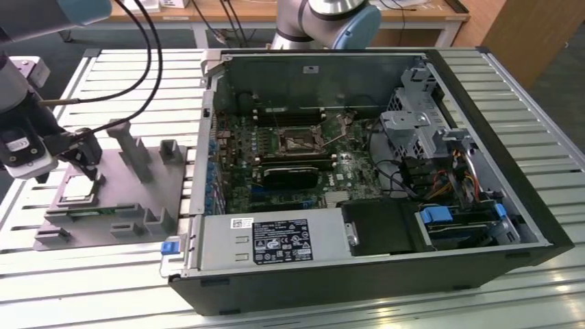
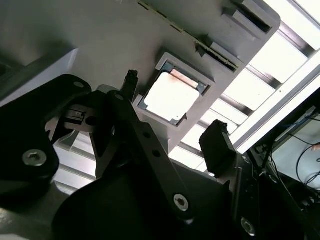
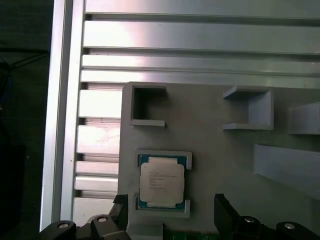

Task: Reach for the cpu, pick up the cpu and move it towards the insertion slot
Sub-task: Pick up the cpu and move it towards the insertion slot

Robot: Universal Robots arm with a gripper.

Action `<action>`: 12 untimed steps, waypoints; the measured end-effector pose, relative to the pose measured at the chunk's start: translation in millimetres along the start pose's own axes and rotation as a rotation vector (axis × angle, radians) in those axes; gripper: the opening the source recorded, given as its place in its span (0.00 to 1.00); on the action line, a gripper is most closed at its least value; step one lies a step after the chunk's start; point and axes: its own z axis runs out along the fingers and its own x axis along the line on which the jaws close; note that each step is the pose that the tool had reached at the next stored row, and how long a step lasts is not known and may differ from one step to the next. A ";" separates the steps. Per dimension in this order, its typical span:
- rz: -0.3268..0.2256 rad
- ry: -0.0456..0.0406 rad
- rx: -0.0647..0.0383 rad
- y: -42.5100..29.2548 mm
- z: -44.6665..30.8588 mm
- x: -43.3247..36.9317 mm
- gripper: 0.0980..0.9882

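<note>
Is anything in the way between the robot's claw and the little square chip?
No, nothing visible. In the second wrist view the open gripper hangs right over the cpu, which lies bare in its pocket in the grey tray.

A grey plastic tray [image 1: 128,205] with upright posts sits on a table [image 1: 92,281] of shiny metal slats. Just beside it, on the exterior view's right, lies an open computer case [image 1: 366,284] with a green board [image 1: 274,197] and a silver box [image 1: 274,240] inside.
</note>
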 end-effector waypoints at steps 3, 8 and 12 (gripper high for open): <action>0.000 0.0000 0.000 -0.2 5.0 0.7 0.76; 0.000 -0.0001 0.000 -0.6 12.8 2.1 0.76; 0.001 0.0000 0.000 -0.8 17.7 2.2 0.76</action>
